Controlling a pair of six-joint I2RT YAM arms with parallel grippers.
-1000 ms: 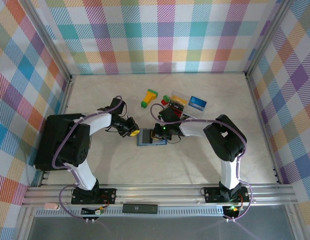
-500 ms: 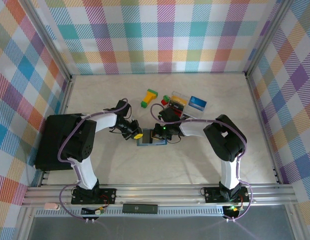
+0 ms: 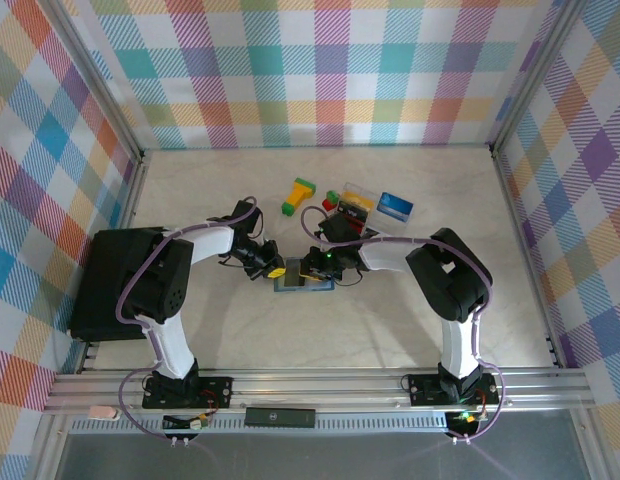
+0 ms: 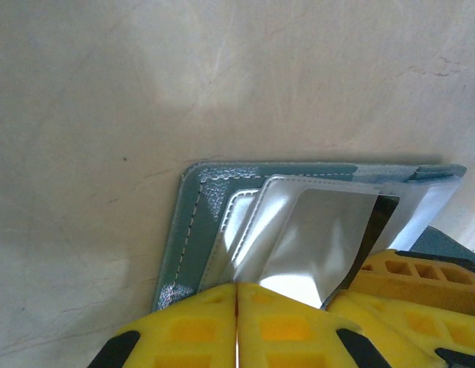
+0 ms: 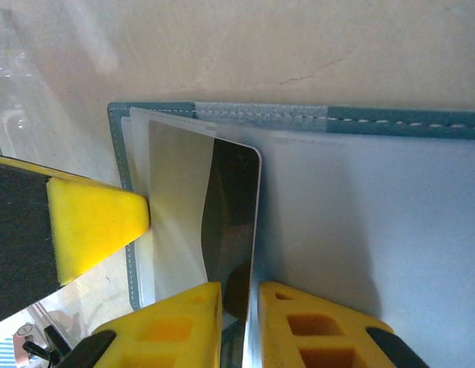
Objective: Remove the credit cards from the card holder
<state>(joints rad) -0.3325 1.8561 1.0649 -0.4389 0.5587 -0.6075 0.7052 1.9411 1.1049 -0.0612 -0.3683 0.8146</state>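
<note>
We find the card holder [image 3: 303,283] lying open and flat on the table [image 4: 107,92], directly under and between the two sets of jaws, which meet over it from opposite sides. The right gripper [image 5: 239,287] has its jaws part open around the lower edge of a glossy, dark-looking credit card [image 5: 230,207]. The card runs out ahead of those fingertips, its rounded far corner clear of the pocket and the rest still inside the clear sleeve [image 4: 276,207]. The left gripper [image 4: 237,287] has its jaws pressed together with only a hairline seam between them. Its tip sits at the sleeve's edge just to the left of the right jaws, and we cannot tell whether a lip of plastic is caught in that seam or merely pinned under it. We judge the card to be light, stiff and slick, so it should slide freely once it is out of the sleeve, but it could twist or slip in a grip this narrow. The best hold is on the short exposed edge, square across it, with the pull running straight along the pocket. The holder itself looks soft and light and will likely drag along with the card unless the left jaws hold it down near the pocket mouth. Well beyond the right jaws, towards the far wall, a blue card [image 3: 395,207] lies loose on the table.
</note>
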